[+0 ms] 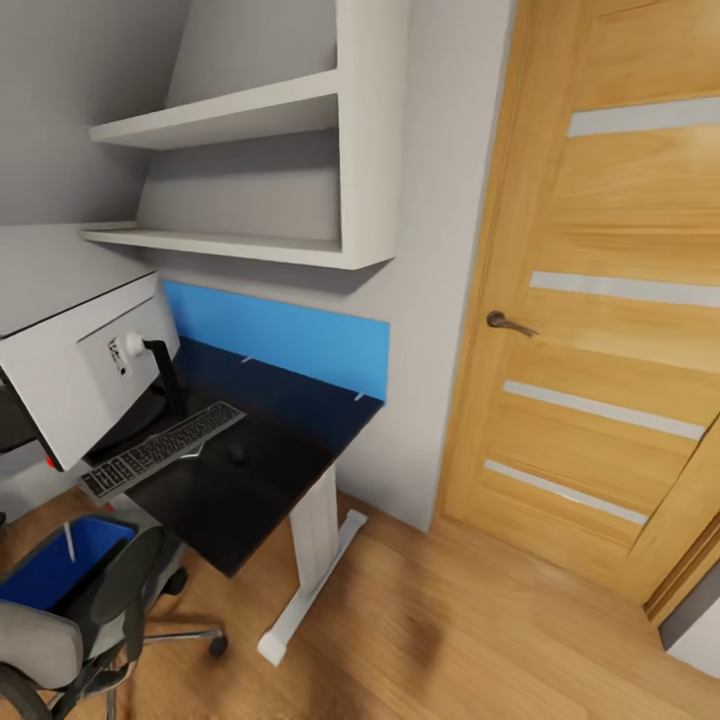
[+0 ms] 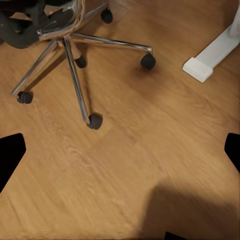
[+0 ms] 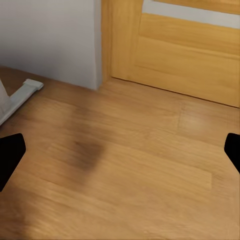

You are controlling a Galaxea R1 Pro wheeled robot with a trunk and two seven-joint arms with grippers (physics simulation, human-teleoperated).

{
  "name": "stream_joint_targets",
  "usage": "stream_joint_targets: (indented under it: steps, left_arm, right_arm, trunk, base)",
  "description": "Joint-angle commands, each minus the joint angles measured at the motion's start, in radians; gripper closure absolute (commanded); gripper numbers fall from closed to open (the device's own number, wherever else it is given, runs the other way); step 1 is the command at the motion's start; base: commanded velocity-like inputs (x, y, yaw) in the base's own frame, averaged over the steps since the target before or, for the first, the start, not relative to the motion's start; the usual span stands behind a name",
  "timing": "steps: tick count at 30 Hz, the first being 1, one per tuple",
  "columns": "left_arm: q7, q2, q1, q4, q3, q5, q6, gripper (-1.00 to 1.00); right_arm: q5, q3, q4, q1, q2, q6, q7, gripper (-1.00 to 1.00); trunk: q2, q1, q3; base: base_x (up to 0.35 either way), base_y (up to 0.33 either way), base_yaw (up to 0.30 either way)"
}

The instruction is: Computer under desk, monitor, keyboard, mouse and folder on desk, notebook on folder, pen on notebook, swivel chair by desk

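The black-topped desk stands against the wall at the left. On it is the monitor, its pale back toward me. The dark keyboard lies beside its foot, and the small dark mouse sits just right of the keyboard. The grey swivel chair is at the lower left, with the blue folder on its seat and the white pen on the folder. The notebook and the computer are out of view. My left gripper hangs open over bare floor near the chair's chrome base. My right gripper is open above the floor.
A wooden door with a lever handle is shut at the right. White wall shelves and a blue wall panel sit above the desk. The desk's white foot reaches out onto the wood floor.
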Motion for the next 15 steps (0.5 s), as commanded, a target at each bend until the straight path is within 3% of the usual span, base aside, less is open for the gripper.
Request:
stream_joint_targets:
  steps: [1,15]
  left_arm:
    - [-0.003,0.0,0.0,-0.001,0.002,0.004,-0.002,-1.0]
    - [-0.003,0.0,0.0,-0.001,0.003,0.004,-0.002,-1.0]
  right_arm:
    - [0.005,0.0,0.0,-0.001,0.0,-0.002,-0.006,-1.0]
    - [0.006,0.0,0.001,-0.001,0.0,-0.003,-0.006,-1.0]
  trunk:
    - [-0.001,0.0,-0.001]
    - [-0.001,0.0,-0.007]
  base:
    - [0.0,-0.073,0.276]
    - [0.0,-0.215,0.277]
